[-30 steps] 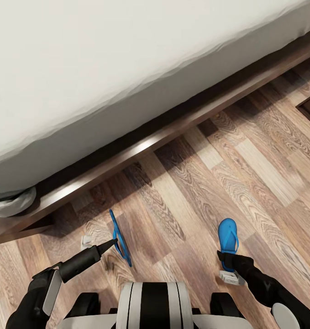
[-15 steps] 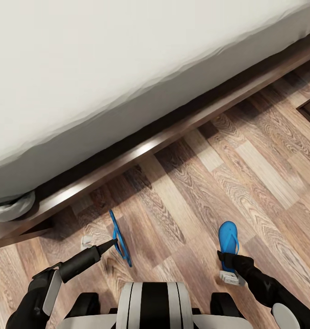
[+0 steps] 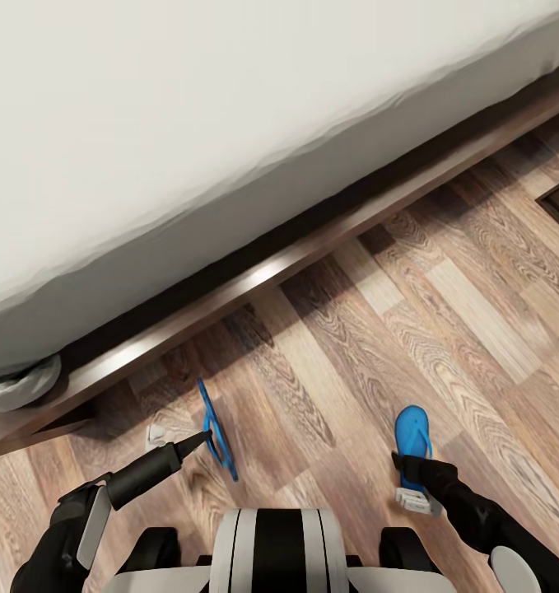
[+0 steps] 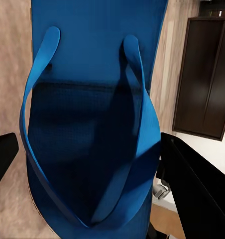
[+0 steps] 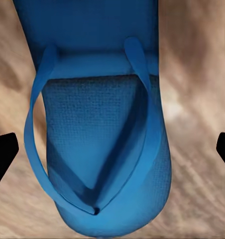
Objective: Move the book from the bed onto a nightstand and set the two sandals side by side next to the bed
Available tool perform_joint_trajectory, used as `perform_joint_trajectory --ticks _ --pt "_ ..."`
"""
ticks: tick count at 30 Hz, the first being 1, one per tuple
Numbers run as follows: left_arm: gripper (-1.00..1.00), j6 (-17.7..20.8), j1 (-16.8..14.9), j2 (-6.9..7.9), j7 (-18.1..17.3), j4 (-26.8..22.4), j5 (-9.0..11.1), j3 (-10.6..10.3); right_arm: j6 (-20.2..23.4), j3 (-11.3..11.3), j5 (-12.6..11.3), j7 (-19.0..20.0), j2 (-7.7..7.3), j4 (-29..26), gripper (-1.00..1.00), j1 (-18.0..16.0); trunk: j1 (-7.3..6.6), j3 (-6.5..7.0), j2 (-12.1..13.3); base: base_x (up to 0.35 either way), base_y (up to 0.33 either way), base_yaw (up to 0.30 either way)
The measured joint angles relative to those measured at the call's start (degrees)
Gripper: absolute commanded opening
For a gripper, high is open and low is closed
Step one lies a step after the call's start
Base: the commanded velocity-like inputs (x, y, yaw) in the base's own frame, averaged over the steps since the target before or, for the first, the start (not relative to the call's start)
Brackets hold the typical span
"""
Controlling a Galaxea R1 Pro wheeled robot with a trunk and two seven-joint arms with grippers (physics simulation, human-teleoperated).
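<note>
At about 7 o'clock in my head view, my left fingers [image 3: 207, 436] pinch the left sandal [image 3: 216, 430], a thin bright-blue flip-flop held on edge so I see mostly its narrow rim. My left wrist camera shows its flat sole [image 4: 92, 149] close up, with a finely dotted texture and two smooth straps meeting in a V, and my dark fingers [image 4: 192, 184] at either side of it. Behind it stands a glossy dark-brown cabinet [image 4: 204, 74].

The floor [image 3: 444, 313] is wood plank, with swirling grain in mixed tan and brown boards. Across 10 to 2 o'clock runs the bed [image 3: 230, 123], its light-grey mattress soft and slightly rippled along the edge, on a dark, polished wooden frame [image 3: 254, 276].

At about 5 o'clock my right fingers [image 3: 411, 473] grip the heel of the right sandal [image 3: 412, 432], which lies flat, straps up, rounded toe pointing toward the bed. My right wrist camera shows its pebbled footbed [image 5: 97, 129] and rubbery straps, with my black fingertips [image 5: 3, 154] wide at both edges, so the exact closure I cannot tell there.
</note>
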Motion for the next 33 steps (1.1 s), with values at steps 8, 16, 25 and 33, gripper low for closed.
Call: perform_joint_trajectory --ticks 8,16,25,33 --pt "-1.00 -0.02 0.00 0.00 0.00 0.00 0.01 0.00 0.00 0.00 0.00 0.00 0.01 0.00 1.00 -0.01 0.01 0.00 0.00 0.018 0.000 0.000" --pt "-1.00 0.05 0.00 0.00 0.00 0.00 0.01 0.00 0.00 0.00 0.00 0.00 0.02 0.00 1.00 0.04 0.00 0.00 0.00 0.099 0.000 0.000" --pt "-1.00 0.04 0.00 0.00 -0.02 0.00 0.01 0.00 0.00 -0.01 0.00 0.00 0.02 -0.07 1.00 0.03 0.01 0.00 0.00 0.012 0.000 0.000" --pt "-1.00 0.06 0.00 0.00 -0.02 0.00 0.02 0.00 0.00 -0.07 0.00 0.00 -0.03 -0.09 1.00 0.01 0.01 0.00 0.00 0.000 0.000 0.000"
